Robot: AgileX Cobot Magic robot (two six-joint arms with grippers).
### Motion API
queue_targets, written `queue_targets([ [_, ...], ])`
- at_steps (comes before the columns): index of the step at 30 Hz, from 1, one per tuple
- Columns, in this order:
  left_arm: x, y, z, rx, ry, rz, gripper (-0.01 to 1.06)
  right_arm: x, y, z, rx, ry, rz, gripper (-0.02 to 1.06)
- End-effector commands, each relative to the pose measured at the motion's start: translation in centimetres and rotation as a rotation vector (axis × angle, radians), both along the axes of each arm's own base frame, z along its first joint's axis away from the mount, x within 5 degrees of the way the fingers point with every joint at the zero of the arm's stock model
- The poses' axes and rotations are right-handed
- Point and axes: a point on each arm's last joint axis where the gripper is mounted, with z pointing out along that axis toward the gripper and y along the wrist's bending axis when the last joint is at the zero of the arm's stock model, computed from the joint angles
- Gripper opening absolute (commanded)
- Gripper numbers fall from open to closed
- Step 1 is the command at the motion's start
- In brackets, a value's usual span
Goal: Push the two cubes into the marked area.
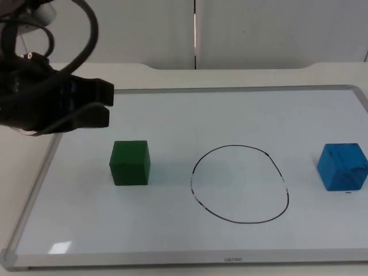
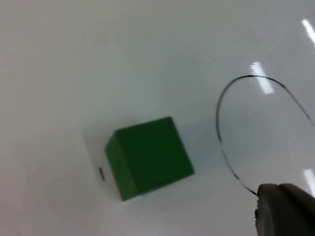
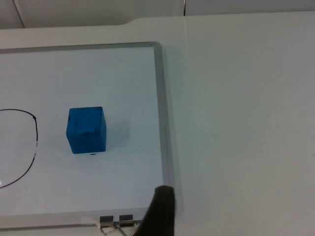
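A green cube [image 1: 130, 163] [image 2: 147, 157] sits on the whiteboard, left of a hand-drawn black oval [image 1: 236, 146] that marks the area at the board's middle. A blue cube [image 1: 342, 167] [image 3: 86, 130] rests right of the oval, near the board's right frame. My left gripper [image 1: 108, 105] hovers behind and to the left of the green cube, apart from it, with its fingers shut and nothing between them. My right gripper [image 3: 160, 216] hangs over the board's front right corner, well away from the blue cube. Both cubes lie outside the oval.
The whiteboard [image 1: 172, 115] has a raised metal frame [image 3: 165, 123] all round. Two binder clips [image 3: 113, 220] sit on its front edge. White table top [image 3: 246, 123] extends to the right of the frame, and a grey partition wall [image 1: 259, 29] closes the back.
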Motion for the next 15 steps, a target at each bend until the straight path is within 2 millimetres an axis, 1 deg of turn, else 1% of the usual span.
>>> queue_targets([
  [1, 1.1, 0.0, -0.6, 0.030, 0.006, 0.043, 0.00, -0.1, 0.0, 0.0, -0.002, -0.003, -0.004, 0.76],
  [5, 2.4, 0.1, -2.3, 0.080, 0.045, 0.073, 0.00, -0.1, 0.0, 0.0, -0.002, -0.003, -0.004, 0.76],
  [6, 2.4, 0.1, -2.3, 0.080, 0.045, 0.073, 0.00, -0.1, 0.0, 0.0, -0.002, -0.003, -0.004, 0.76],
  [11, 4.0, -0.3, -3.9, 0.093, 0.086, 0.072, 0.00, -0.1, 0.0, 0.0, -0.002, -0.003, -0.004, 0.76],
  [12, 4.0, -0.3, -3.9, 0.093, 0.086, 0.072, 0.00, -0.1, 0.0, 0.0, -0.002, -0.003, -0.004, 0.76],
  [15, 5.0, -0.5, -4.7, 0.103, 0.103, 0.076, 0.00, -0.1, 0.0, 0.0, -0.002, -0.003, -0.004, 0.76],
])
